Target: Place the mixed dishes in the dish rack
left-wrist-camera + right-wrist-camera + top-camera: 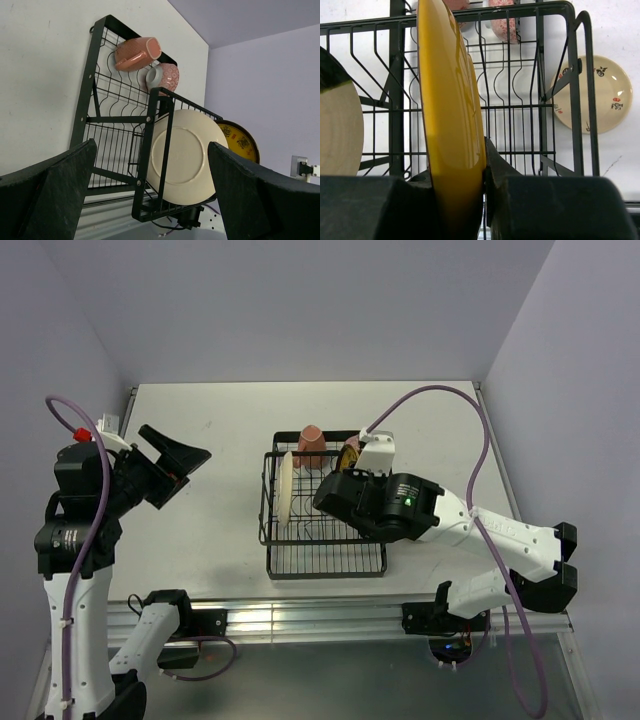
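Overhead, your left arm (100, 490) is raised off to the left of the rack (325, 573), its jaws spread wide and holding nothing. Your right arm (400, 505) reaches over the rack and hides its own jaws. A sliver of the yellow plate (349, 454) shows just past the wrist. A cream plate (287, 485) stands on edge in the rack, left of the right jaws, and the mug (311, 447) sits at the rack's far end, beyond them.

From the left wrist, both fingers (50, 195) frame the view, well apart and empty. The rack (120, 120) lies ahead of the jaws on the bench (40, 75), apart from them. Between the fingers you see the cream plate (185, 155) upright in the rack with the yellow plate (240, 140) behind it. Farther ahead is the mug (137, 52), with the bowl (162, 77) just beside it.

From the right wrist, the jaws are clamped on the yellow plate (452, 125). It rises edge-on and upright from between the fingers (560, 210), in front of the rack (575, 75) wires. You cannot tell whether its lower edge sits in a slot. The cream plate (337, 135) stands left of the jaws, and the bowl (502, 22) is far ahead. The other cream plate (595, 95) lies flat on the bench to the jaws' right, outside the rack wall.
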`<state>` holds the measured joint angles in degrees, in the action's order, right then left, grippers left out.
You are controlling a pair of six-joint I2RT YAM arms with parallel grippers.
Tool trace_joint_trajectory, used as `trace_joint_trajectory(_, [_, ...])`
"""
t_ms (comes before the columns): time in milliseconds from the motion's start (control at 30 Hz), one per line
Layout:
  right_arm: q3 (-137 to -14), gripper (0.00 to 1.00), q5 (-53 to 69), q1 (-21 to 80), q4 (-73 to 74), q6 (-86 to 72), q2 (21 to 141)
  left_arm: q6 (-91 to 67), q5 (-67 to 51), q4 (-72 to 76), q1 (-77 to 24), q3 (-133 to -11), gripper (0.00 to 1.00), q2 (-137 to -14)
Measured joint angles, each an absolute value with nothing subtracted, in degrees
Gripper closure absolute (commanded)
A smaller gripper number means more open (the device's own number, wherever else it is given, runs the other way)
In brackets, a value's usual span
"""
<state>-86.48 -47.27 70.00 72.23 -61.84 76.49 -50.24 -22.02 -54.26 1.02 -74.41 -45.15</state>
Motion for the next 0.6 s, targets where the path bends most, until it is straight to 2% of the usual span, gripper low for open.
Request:
trace_joint_trajectory(200, [-86.1, 1.0, -47.0, 69.7, 72.2, -60.6, 75.9, -50.2, -22.0, -54.2, 1.0, -73.8, 0.01, -45.1])
trace_joint_trajectory(300, [-86.2, 0.95, -46.8, 69.7, 72.6, -59.6, 76.3, -50.2, -22.0, -53.9, 1.0, -73.6, 0.01, -45.1])
trace_joint_trajectory(567, [-88.4, 0.68, -46.6, 70.5, 75.2, -57.8, 79.8, -50.2, -22.0, -53.8, 1.0, -73.3, 0.01, -45.1])
trace_joint_trajectory(600, [-88.5, 0.62, -46.5, 70.5, 75.4, -57.9, 80.1, -50.2, -22.0, -53.8, 1.0, -73.3, 0.01, -45.1])
